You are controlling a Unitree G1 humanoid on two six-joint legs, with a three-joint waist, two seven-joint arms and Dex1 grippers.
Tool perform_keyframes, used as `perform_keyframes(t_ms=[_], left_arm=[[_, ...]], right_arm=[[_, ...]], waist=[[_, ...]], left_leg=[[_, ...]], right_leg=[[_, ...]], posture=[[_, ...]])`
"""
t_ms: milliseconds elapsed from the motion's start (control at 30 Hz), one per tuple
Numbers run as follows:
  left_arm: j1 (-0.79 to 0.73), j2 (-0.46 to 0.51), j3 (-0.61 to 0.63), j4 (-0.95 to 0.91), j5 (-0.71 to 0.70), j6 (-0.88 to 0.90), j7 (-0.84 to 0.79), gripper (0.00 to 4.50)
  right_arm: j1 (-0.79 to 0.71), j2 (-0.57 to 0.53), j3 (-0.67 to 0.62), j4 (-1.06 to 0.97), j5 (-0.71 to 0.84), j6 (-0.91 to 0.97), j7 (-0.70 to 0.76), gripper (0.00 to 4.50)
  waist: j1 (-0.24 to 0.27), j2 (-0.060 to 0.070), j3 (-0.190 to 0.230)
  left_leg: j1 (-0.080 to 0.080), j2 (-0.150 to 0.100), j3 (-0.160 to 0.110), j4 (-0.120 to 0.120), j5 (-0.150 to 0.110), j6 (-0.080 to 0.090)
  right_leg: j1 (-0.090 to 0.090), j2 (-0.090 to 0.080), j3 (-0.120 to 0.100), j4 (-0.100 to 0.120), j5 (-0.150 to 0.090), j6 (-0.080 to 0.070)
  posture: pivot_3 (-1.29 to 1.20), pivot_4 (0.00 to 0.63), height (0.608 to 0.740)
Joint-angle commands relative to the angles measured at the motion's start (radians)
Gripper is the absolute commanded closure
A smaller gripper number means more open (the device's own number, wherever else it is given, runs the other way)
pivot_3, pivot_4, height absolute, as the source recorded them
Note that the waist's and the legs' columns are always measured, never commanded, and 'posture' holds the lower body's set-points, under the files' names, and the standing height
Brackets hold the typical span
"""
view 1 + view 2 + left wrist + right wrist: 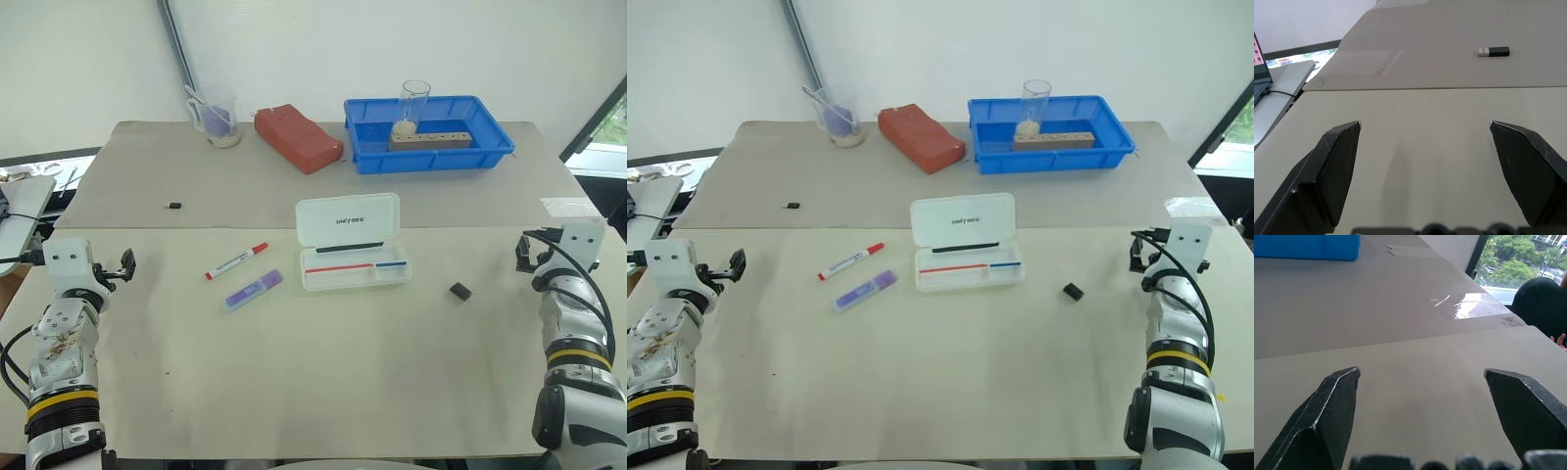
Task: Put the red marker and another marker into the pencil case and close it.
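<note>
Nothing is being carried yet; both arms are hanging at the outer edges of the table [294,392], so the task is sitting at its opening step, judged from the layout.

Left gripper [1425,128]: jaws standing wide apart, holding nothing; a small USB stick [1494,51] is lying on the far sheet ahead of it. Right gripper [1421,373]: jaws likewise spread wide and empty; bare table lying between them.

The pencil case [353,242] is lying mid-table with its lid thrown back toward the far side; a black pen, a red stick pen and a blue one are already resting in its tray. The red marker [236,260] is lying slantwise to the left of the case, apart from it; the purple highlighter [253,290] is lying just nearer the robot, roughly parallel, not touching the marker. A small dark block [460,291] is sitting to the right of the case; the blue tray [427,134] is standing well back.

Next move, as I read it: the left arm is the nearer one, so it should be swinging inward over the red marker, aligning the jaws across the slim barrel, and closing low since the marker may roll.
</note>
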Motion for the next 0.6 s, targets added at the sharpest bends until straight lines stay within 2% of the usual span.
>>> perform_keyframes(t_ms=[33, 167, 300, 500, 600], left_arm=[[0.004, 0.015, 0.023, -0.042, 0.001, -0.001, 0.01, 0.02], [0.019, 0.032, 0.031, -0.079, -0.014, 0.022, -0.011, 0.02], [0.029, 0.091, -0.011, -0.199, -0.069, 0.064, -0.172, 0.02], [-0.035, 0.224, -0.148, -0.398, -0.135, 0.169, -0.425, 0.02], [-0.132, 0.249, -0.304, -0.48, -0.149, 0.206, -0.562, 0.02]], right_arm=[[-0.016, -0.031, 0.001, -0.013, -0.01, -0.012, 0.002, 0.0], [-0.035, -0.042, 0.009, -0.01, -0.022, -0.012, 0.004, 0.0], [-0.014, -0.059, 0.045, -0.098, -0.025, 0.007, 0.095, 0.0], [0.044, -0.156, 0.113, -0.328, 0.016, 0.096, 0.396, 0.0], [0.119, -0.218, 0.131, -0.53, 0.098, 0.187, 0.592, 0.0]], waist=[[-0.001, 0.0, 0.0], [-0.002, 0.0, 0.0], [-0.002, 0.0, 0.0], [0.01, 0.001, 0.001], [0.025, 0.003, 0.001]], left_leg=[[0.0, 0.0, 0.0, 0.0, 0.0, 0.0], [0.0, 0.0, 0.0, 0.0, 0.0, 0.0], [0.0, 0.0, 0.0, 0.0, 0.0, 0.0], [-0.001, 0.0, 0.0, 0.0, -0.004, -0.006], [-0.001, -0.001, 0.0, 0.001, -0.004, -0.007]], right_leg=[[0.0, 0.0, 0.0, 0.0, 0.0, 0.0], [0.0, 0.0, 0.0, 0.0, 0.0, 0.0], [0.0, 0.0, 0.0, 0.0, 0.0, 0.0], [-0.001, 0.0, -0.001, 0.0, 0.0, 0.0], [-0.001, 0.0, -0.001, 0.0, 0.0, 0.0]], posture=[[0.0, 0.15, 0.74], [0.0, 0.15, 0.74], [0.0, 0.15, 0.74], [0.0, 0.15, 0.74], [0.0, 0.15, 0.74]])
